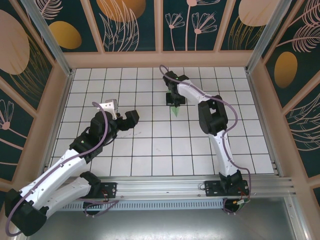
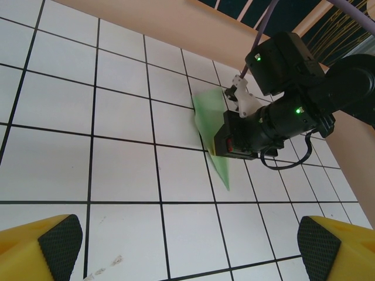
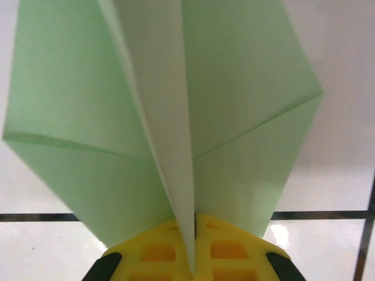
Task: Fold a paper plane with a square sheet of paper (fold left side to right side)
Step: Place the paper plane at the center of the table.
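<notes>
The paper plane (image 1: 175, 111) is a pale green, creased dart standing on the tiled floor at the back middle, its point toward the near side. My right gripper (image 1: 174, 102) is shut on its central fold. In the right wrist view the yellow fingers (image 3: 153, 253) pinch the white middle ridge, and the green wings of the plane (image 3: 246, 88) spread to both sides. The left wrist view has the plane (image 2: 210, 117) under the black right gripper (image 2: 237, 140). My left gripper (image 1: 120, 113) hangs open to the left of the plane, well apart from it, its yellow fingers (image 2: 41, 246) wide with nothing between them.
A white tiled floor (image 1: 150, 145) with black grid lines lies between wooden walls (image 1: 165, 59). A faint smudge (image 2: 111, 261) marks a tile near my left gripper. The right arm (image 1: 215, 120) stretches over the right half of the floor.
</notes>
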You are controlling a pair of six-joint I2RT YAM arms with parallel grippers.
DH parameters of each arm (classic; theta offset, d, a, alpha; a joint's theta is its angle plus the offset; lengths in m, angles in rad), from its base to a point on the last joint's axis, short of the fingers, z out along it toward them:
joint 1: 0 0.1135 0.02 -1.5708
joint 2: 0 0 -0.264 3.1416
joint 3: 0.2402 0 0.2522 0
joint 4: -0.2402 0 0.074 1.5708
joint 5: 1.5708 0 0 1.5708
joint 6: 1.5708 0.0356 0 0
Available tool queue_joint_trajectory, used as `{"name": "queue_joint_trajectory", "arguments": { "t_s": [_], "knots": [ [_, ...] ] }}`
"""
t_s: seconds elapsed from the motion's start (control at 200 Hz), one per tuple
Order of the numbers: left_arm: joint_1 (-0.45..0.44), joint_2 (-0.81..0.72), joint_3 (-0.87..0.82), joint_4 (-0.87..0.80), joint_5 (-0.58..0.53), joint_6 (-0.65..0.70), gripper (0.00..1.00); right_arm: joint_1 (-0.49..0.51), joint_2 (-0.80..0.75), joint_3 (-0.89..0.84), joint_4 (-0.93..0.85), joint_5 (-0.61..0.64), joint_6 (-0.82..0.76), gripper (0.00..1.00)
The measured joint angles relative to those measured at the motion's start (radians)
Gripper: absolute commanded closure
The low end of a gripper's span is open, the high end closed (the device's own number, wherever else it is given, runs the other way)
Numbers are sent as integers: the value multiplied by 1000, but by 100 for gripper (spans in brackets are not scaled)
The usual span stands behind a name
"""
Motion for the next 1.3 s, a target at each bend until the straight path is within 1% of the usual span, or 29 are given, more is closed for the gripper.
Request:
{"name": "queue_joint_trajectory", "arguments": {
  "t_s": [0.12, 0.34, 0.485, 0.716, 0.941, 1.041, 1.111, 1.216, 1.276, 1.301],
  "knots": [
    [0, 10, 0, -2, -1, 3, 3, -3, 3, 0, 0, -2, -17, 85],
    [0, 12, 0, -16, -13, 10, 2, -3, 5, 0, 0, -1, -27, 78],
    [0, 12, 0, -27, -28, 10, 1, -2, 5, 0, -2, 4, -39, 72],
    [0, 12, 1, -47, -53, 10, 2, 11, 3, 0, -15, 28, -43, 68],
    [0, 12, 6, -63, -80, 6, 1, 37, -35, 0, -64, 60, -43, 57],
    [5, 17, 14, -64, -79, 2, 1, 56, -97, -11, -85, 75, -43, 52],
    [23, 23, 19, -63, -76, -1, 1, 73, -177, -48, -84, 80, -43, 48],
    [77, 28, 26, -64, -66, -1, 1, 97, -372, -185, -56, 84, -43, 39],
    [120, 31, 37, -64, -61, 0, 1, 101, -517, -302, -10, 85, -53, 32],
    [141, 32, 45, -64, -61, 5, 1, 100, -584, -356, 18, 88, -58, 30]
  ]
}}
